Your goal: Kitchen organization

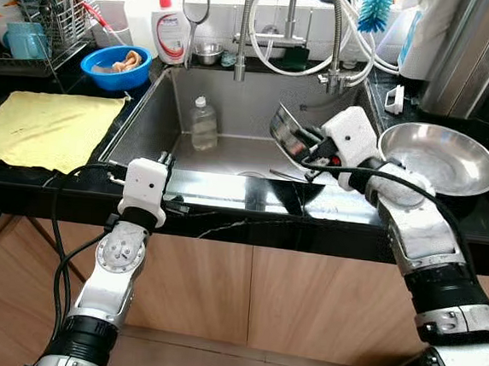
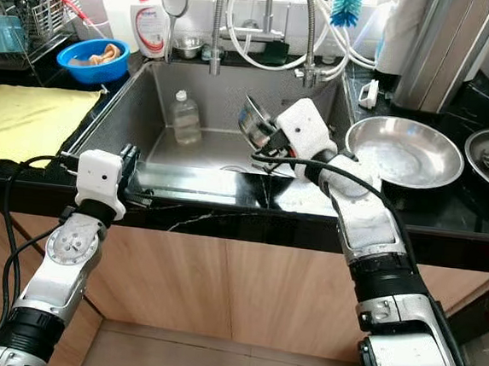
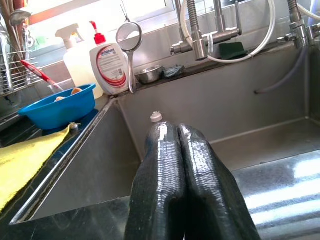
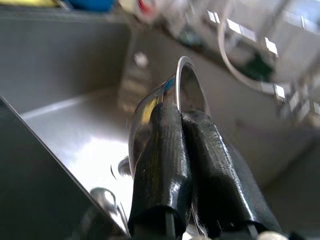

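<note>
the right gripper (image 1: 303,150) is clamped on the rim of a small shiny steel bowl (image 1: 285,132), its two black fingers (image 4: 165,150) pressed together over the edge. the bowl is tipped on its side, held up in the air over the right half of the stainless steel sink (image 1: 148,115), near the sink's right wall. in the right wrist view the bowl is blurred and only part of its rim and side can be made out. a piece of cutlery (image 1: 289,177) lies on the sink floor under it, half hidden by the gripper. the right arm reaches forward from the counter edge, bent at the elbow, wrist turned in toward the basin.

the left gripper (image 1: 166,159) has its fingers (image 3: 175,180) pressed together on nothing, resting at the sink's front edge with the arm angled up from below. a clear plastic bottle with a white cap (image 1: 203,124) stands in the sink beyond it; in the left wrist view the fingers cover most of it. a wide shallow steel pan (image 1: 439,157) sits on the black counter just right of the sink.
</note>
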`<state>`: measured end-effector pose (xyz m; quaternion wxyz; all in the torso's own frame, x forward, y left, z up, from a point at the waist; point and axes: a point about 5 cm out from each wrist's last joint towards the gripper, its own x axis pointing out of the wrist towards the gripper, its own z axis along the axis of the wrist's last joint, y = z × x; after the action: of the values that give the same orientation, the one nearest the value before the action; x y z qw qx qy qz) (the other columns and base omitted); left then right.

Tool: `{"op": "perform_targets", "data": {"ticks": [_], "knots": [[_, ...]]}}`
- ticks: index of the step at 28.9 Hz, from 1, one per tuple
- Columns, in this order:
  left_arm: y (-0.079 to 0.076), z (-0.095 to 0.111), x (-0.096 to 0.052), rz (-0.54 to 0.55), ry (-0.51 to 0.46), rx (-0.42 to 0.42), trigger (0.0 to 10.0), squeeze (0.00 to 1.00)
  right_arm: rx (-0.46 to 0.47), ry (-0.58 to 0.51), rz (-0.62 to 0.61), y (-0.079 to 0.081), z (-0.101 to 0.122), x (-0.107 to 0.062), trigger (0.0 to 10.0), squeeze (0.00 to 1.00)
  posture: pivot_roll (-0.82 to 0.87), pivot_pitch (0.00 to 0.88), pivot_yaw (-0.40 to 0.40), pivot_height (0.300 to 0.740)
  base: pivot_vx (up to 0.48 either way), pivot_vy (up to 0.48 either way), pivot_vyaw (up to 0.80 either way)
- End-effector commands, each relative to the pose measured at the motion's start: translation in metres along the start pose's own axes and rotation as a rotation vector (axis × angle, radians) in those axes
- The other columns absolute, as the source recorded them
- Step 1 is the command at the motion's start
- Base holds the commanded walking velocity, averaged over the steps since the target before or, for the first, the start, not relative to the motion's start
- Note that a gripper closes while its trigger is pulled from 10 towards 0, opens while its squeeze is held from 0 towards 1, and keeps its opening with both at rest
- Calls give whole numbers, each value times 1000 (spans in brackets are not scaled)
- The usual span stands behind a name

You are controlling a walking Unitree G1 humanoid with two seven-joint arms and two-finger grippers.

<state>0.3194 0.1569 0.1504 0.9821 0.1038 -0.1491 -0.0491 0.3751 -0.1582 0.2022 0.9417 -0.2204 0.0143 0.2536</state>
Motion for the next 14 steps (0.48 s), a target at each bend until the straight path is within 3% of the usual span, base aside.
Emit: {"op": "perform_targets", "data": {"ticks": [1,14], "knots": [[3,4,1,9,-11,14,10000,0,13,-15,-18,-2,4,1,10000,0,-194,0,54,731,0,0,0],[0,3,-1,8,-5,8,10000,0,34,27,-144,-15,-1,1,10000,0,-200,0,55,731,0,0,0]]}}
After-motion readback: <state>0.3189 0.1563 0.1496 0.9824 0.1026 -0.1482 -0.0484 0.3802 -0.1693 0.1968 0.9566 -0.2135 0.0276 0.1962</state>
